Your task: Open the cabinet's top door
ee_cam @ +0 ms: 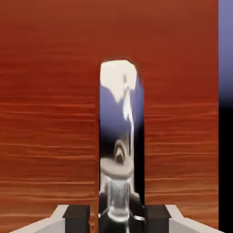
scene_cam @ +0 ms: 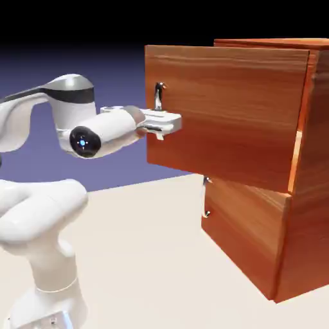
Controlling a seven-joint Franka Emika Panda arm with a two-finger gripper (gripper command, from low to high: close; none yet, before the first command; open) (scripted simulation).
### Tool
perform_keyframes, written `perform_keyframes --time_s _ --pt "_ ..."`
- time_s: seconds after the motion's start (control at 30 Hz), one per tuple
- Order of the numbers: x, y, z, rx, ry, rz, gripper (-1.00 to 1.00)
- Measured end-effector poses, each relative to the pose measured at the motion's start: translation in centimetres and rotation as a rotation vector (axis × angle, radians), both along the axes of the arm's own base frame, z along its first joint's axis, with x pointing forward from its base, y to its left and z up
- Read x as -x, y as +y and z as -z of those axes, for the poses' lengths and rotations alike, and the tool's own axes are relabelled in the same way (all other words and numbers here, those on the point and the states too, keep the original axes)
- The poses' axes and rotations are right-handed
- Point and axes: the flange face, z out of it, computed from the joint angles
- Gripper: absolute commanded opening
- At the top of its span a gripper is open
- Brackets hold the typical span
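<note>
The reddish-brown cabinet (scene_cam: 308, 193) stands at the right of the exterior view. Its top door (scene_cam: 225, 109) stands out from the cabinet's front toward the left, with a gap along its right edge. A thin vertical silver handle (scene_cam: 158, 95) sits near the door's left edge. My gripper (scene_cam: 160, 121) is open around the lower part of that handle. In the hand view the mirror-like handle (ee_cam: 122, 136) fills the middle, against the door's wood (ee_cam: 50, 113). The dark fingertips (ee_cam: 77, 215) stand on either side of it at the bottom edge.
Below the top door is the shorter lower panel (scene_cam: 247, 225), closed, with its own silver handle (scene_cam: 206, 199). The white arm (scene_cam: 38, 193) rises at the lower left over the pale table (scene_cam: 148, 257). In the hand view, blue backdrop (ee_cam: 225, 45) shows past the door's right edge.
</note>
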Motion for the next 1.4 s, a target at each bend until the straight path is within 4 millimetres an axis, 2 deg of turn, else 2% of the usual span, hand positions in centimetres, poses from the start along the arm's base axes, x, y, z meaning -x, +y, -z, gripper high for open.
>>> perform_keyframes --time_s 0.37,0.7,1.0,1.33,1.37,1.4 --pt "3.0 -7.5 0.0 0.000 0.000 -0.211 -1.00" --pt "4.3 -15.2 0.0 0.000 0.000 -0.414 -1.00" --pt "4.1 -22.6 0.0 0.000 0.000 -0.608 -1.00" --pt "2.3 -30.2 0.0 0.000 0.000 -0.812 -1.00" --pt "2.2 -30.7 0.0 0.000 0.000 -0.826 1.00" --pt "2.1 -30.7 0.0 0.000 0.000 -0.828 1.00"
